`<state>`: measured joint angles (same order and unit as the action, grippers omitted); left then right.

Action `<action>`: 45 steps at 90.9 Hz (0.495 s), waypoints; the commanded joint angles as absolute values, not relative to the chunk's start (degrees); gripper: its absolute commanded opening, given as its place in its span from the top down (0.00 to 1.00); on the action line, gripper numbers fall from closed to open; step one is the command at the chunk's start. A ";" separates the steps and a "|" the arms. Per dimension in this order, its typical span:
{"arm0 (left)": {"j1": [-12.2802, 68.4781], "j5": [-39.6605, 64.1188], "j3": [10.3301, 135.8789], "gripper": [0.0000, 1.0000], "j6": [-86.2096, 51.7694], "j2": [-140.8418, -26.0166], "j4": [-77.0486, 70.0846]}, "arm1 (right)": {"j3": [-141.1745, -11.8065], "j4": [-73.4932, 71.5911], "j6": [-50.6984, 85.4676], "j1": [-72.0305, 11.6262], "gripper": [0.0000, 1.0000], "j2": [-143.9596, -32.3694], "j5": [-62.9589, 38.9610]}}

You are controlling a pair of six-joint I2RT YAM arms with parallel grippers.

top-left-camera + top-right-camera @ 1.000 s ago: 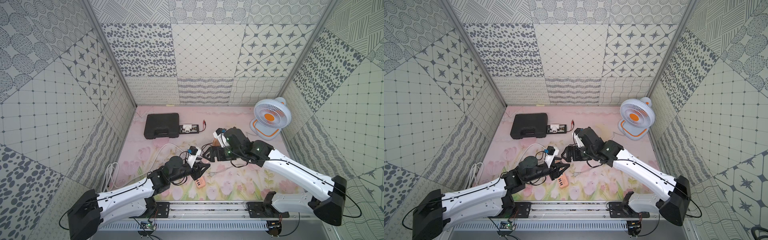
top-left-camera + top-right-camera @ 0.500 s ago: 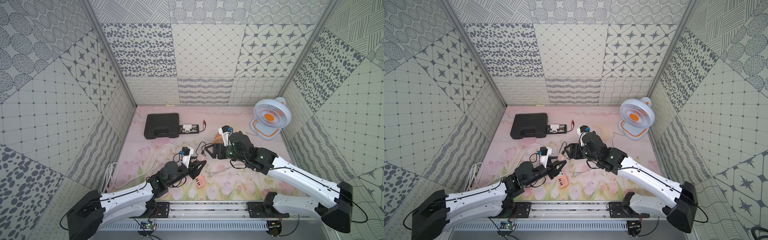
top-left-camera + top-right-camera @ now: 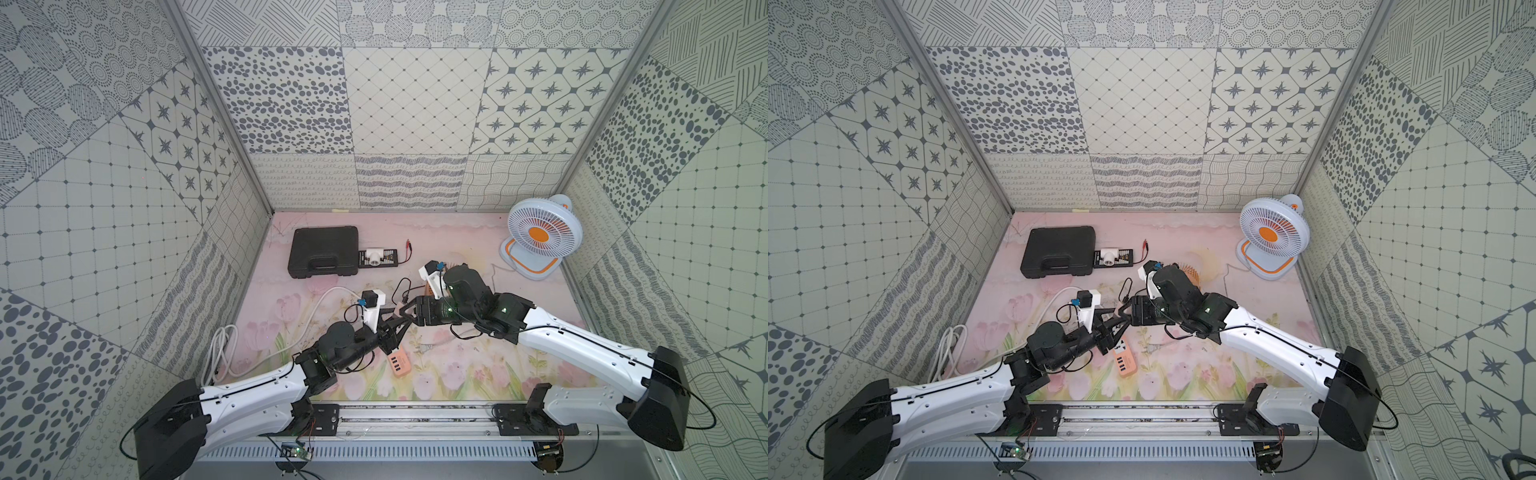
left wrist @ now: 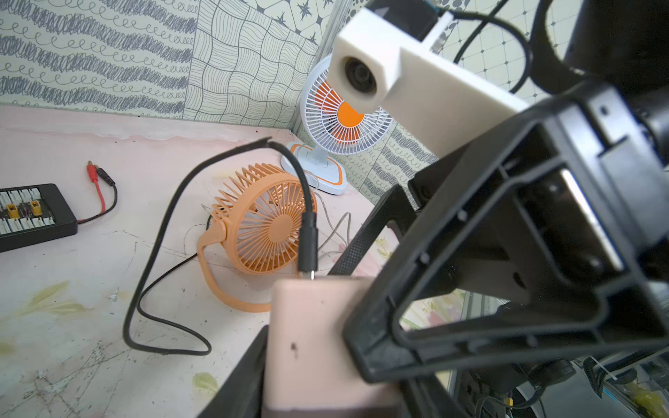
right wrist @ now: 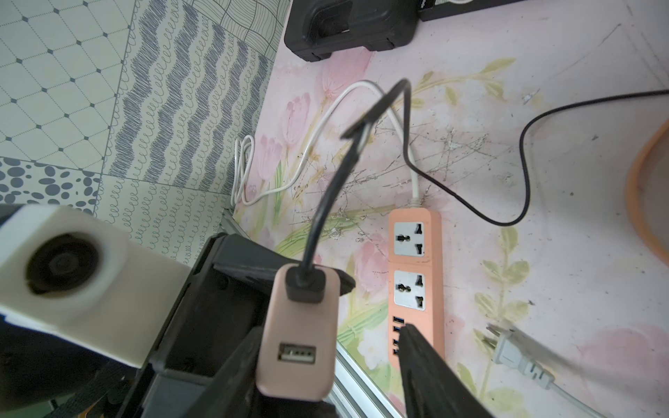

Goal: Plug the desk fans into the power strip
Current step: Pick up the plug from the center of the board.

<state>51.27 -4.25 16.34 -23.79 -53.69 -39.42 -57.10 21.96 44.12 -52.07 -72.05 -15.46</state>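
A peach desk fan (image 4: pixel 260 224) stands on the mat, mostly hidden behind my right arm in both top views (image 3: pixel 1188 270). Its black cable (image 4: pixel 159 231) runs up into a pink USB adapter (image 5: pixel 297 325) held in the air. My left gripper (image 4: pixel 325 391) is shut on that adapter. My right gripper (image 5: pixel 329 336) faces it with open jaws on either side of the adapter: one finger is against it, and a gap remains at the other. The peach power strip (image 5: pixel 416 275) lies flat just below both grippers (image 3: pixel 399 365).
A white-and-orange fan (image 3: pixel 540 237) stands at the back right. A loose grey two-prong plug (image 5: pixel 514 356) lies beside the strip. A black case (image 3: pixel 324 251) and a black box with a white adapter (image 3: pixel 376 258) sit at the back left. The strip's white cord (image 3: pixel 220 353) coils at the left wall.
My right gripper has moved in toward the left gripper, and its jaws have narrowed around the pink adapter. The left gripper has kept its hold and has hardly moved.
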 commanded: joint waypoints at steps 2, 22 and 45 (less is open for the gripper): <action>51.42 -3.29 17.58 1.00 -22.87 -53.67 -45.33 | -58.52 21.89 43.63 -52.46 0.49 -73.53 -14.88; 51.43 -2.67 17.73 1.00 -22.29 -53.72 -44.44 | -59.15 22.07 43.32 -52.44 0.74 -73.73 -15.16; 51.38 -2.60 18.08 1.00 -22.64 -54.48 -42.90 | -59.69 24.64 41.37 -52.47 1.00 -73.06 -13.20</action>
<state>51.27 -4.16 16.53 -22.92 -54.19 -38.13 -58.19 22.09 44.16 -52.49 -73.10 -15.59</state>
